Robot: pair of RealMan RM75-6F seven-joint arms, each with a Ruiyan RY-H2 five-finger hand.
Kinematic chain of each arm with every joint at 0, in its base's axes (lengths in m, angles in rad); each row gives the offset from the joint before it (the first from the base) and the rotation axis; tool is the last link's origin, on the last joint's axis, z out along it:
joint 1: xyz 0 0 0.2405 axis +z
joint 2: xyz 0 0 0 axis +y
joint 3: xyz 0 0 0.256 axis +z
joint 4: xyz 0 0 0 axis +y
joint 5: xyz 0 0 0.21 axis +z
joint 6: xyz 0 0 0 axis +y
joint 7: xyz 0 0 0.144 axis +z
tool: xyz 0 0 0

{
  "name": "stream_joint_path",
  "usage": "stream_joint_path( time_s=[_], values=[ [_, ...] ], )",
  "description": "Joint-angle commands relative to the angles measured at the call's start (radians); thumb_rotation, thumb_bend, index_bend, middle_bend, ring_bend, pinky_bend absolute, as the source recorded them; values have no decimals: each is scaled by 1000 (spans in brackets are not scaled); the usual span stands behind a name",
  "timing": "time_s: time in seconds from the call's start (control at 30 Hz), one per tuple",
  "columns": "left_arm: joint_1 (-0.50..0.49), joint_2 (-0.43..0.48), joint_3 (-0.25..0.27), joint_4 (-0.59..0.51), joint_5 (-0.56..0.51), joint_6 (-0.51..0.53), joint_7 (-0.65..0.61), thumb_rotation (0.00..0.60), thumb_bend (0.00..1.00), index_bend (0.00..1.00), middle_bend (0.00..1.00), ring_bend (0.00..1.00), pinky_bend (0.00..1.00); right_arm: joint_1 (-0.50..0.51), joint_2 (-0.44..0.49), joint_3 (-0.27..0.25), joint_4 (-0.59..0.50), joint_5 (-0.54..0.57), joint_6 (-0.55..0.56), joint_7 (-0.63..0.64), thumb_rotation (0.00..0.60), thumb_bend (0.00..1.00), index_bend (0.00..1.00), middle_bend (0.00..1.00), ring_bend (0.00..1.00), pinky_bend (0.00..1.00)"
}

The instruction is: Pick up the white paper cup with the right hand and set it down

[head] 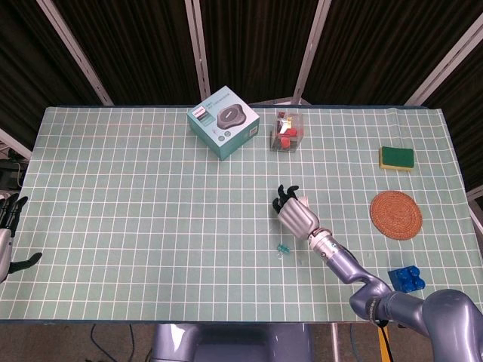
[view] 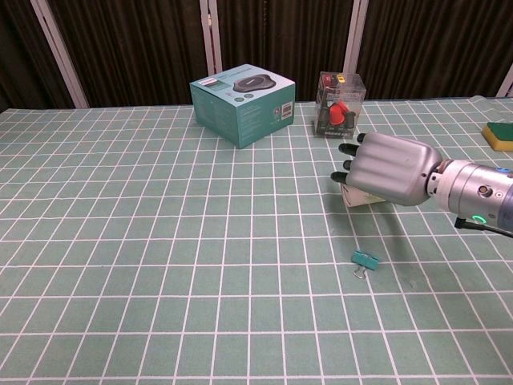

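Observation:
The white paper cup (view: 355, 197) lies on the green grid mat near the middle of the table. Only its lower edge shows, under my right hand (view: 389, 168). In the head view the cup is almost fully hidden by that right hand (head: 296, 215). The hand's dark fingertips are partly curled over the cup's far-left side but do not wrap around it. The cup still rests on the mat. My left hand (head: 9, 234) hangs at the far left edge of the head view, off the table, holding nothing, its fingers apart.
A small teal binder clip (view: 366, 261) lies just in front of the cup. A teal box (head: 223, 121) and a clear case of red parts (head: 286, 133) stand at the back. A sponge (head: 397, 158), cork coaster (head: 396, 215) and blue brick (head: 406, 280) sit to the right.

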Motion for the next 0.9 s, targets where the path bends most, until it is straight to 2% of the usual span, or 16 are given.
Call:
stream_joint_path(
  time_s=[0.03,0.23,0.57,0.73,0.9],
  values=[
    [1,0,0,-1,0,1,-1,600,0,0,0,0,0,-1,-4,-2,15,-24,21,46,600,276,222,374,152,341],
    [0,2,1,-2,2,0,-3,600,0,0,0,0,0,-26,18,34,-55,-18,90,194,600,276,235,379,158,349],
    [4,11,10,-15,24,3,-19,600,0,0,0,0,0,-119,137,96,-351,60,171,549,600,277,238,379,159,334],
    [6,16,17,-23,41,4,-26,600,0,0,0,0,0,-166,199,97,-501,106,153,754,600,285,240,379,159,311],
    [8,19,24,-31,59,6,-30,600,0,0,0,0,0,-191,213,80,-554,116,129,867,600,286,240,379,155,279]
  ],
)
